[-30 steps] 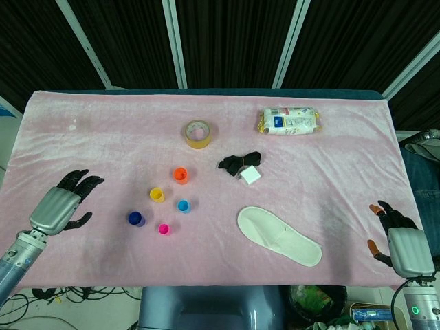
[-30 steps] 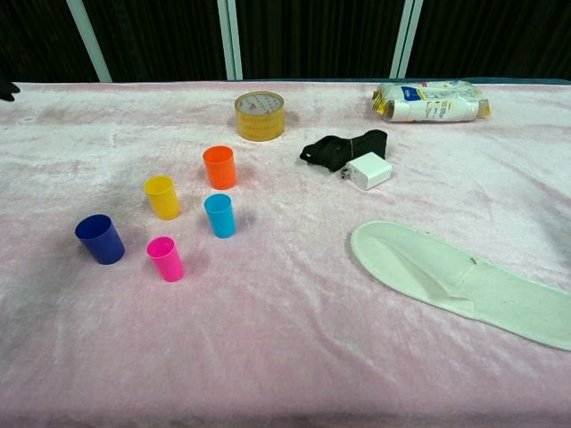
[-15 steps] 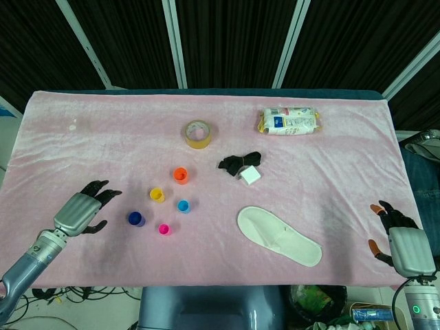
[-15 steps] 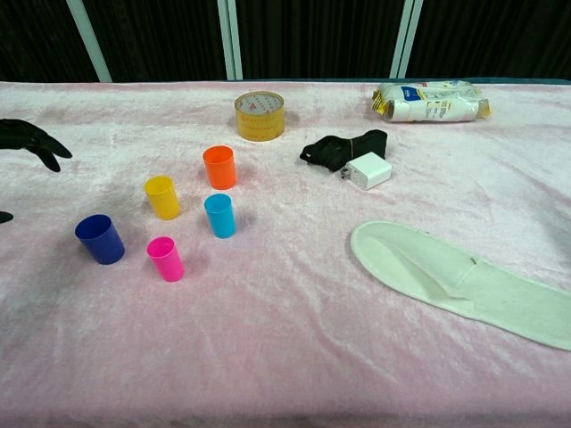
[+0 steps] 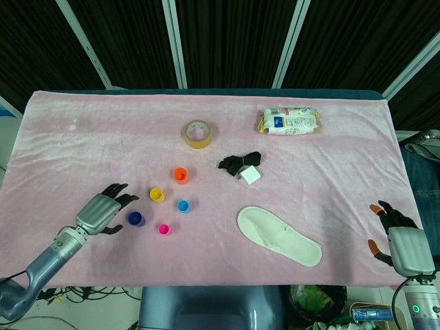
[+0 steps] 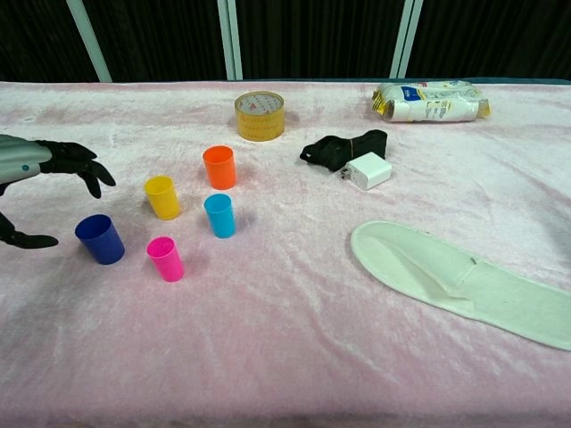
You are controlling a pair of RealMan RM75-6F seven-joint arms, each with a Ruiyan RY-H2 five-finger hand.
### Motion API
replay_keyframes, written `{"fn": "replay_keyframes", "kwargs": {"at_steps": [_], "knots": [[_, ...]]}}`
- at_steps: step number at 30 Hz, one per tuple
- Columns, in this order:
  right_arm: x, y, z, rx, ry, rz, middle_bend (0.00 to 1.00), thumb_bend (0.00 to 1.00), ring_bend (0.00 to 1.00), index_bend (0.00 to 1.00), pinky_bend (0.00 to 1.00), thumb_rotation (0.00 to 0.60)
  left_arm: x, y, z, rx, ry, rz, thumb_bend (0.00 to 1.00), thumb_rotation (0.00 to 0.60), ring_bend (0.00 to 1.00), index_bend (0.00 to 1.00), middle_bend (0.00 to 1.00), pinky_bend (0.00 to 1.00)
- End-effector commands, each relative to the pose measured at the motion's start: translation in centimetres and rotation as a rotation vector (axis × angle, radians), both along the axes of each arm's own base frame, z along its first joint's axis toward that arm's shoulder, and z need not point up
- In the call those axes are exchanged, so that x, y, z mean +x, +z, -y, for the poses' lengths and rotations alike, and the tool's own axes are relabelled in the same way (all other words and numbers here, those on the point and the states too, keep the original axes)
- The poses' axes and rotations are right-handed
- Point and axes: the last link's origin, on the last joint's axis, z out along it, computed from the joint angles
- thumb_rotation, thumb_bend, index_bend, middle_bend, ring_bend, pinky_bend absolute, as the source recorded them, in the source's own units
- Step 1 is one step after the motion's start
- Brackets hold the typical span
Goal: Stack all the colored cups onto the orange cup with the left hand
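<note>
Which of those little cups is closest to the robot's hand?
The dark blue cup, just right of the open left hand; the yellow, pink, light blue and orange cups stand farther right.

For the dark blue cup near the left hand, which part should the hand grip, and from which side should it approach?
Probably the side wall of the dark blue cup, just under the rim, taken from the robot's left. The cup stands upright, mouth up, and the open left hand is already on that side. The pink cup stands apart on the cup's other side, so coming from the left avoids it.
</note>
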Motion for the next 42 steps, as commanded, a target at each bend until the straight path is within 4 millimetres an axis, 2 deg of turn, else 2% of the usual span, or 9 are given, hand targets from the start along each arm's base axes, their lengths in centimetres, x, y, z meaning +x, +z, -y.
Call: {"fn": "replay_keyframes", "kwargs": {"at_steps": [1,6,13,17,26,30,37,41,42], "knots": [[0.0,0.0,0.0,0.000,0.000,0.000,0.10,0.24,0.19,0.20,0.28,0.600,0.3,-0.4,-0.1,-0.003,-0.015,-0.001,0.25,0.600,0.00,0.23,0.30,0.08],[0.0,0.0,0.0,0.001,-0.001,0.000,0.10,0.24,0.19,0.20,0.28,0.600,0.3,-1.0,-0.1,-0.007,-0.022,-0.014,0.25,0.600,0.01,0.27,0.35,0.08],[0.0,0.0,0.1,0.001,-0.003,-0.001,0.10,0.24,0.19,0.20,0.28,0.600,0.4,-1.6,-0.2,-0.015,-0.019,-0.020,0.26,0.600,0.01,0.29,0.36,0.08],[-0.1,0.0,0.1,-0.001,-0.005,-0.001,0.10,0.24,0.19,0.20,0.28,0.600,0.7,-2.3,-0.3,-0.028,-0.030,-0.016,0.30,0.600,0.02,0.31,0.37,0.08],[-0.1,0.0,0.1,0.000,-0.007,0.000,0.10,0.23,0.20,0.20,0.28,0.600,0.5,-2.6,-0.4,-0.031,-0.033,-0.029,0.42,0.600,0.06,0.44,0.48,0.08],[-0.1,0.0,0.1,-0.002,-0.005,-0.001,0.10,0.24,0.20,0.20,0.28,0.600,0.7,-1.6,-0.1,-0.002,-0.043,-0.003,0.42,0.600,0.06,0.44,0.49,0.08],[0.0,0.0,0.1,-0.003,-0.005,-0.002,0.10,0.24,0.20,0.20,0.28,0.600,1.7,2.3,-1.2,0.110,-0.049,0.056,0.42,0.600,0.06,0.44,0.48,0.08],[0.0,-0.1,0.0,0.004,-0.001,-0.003,0.10,0.24,0.20,0.20,0.28,0.600,3.2,4.0,-3.4,0.156,-0.050,0.093,0.42,0.600,0.06,0.44,0.48,0.08],[0.1,-0.1,0.0,0.005,0.002,-0.009,0.10,0.24,0.20,0.20,0.28,0.600,4.7,4.7,-5.5,0.184,-0.069,0.107,0.42,0.600,0.06,0.44,0.48,0.08]]}}
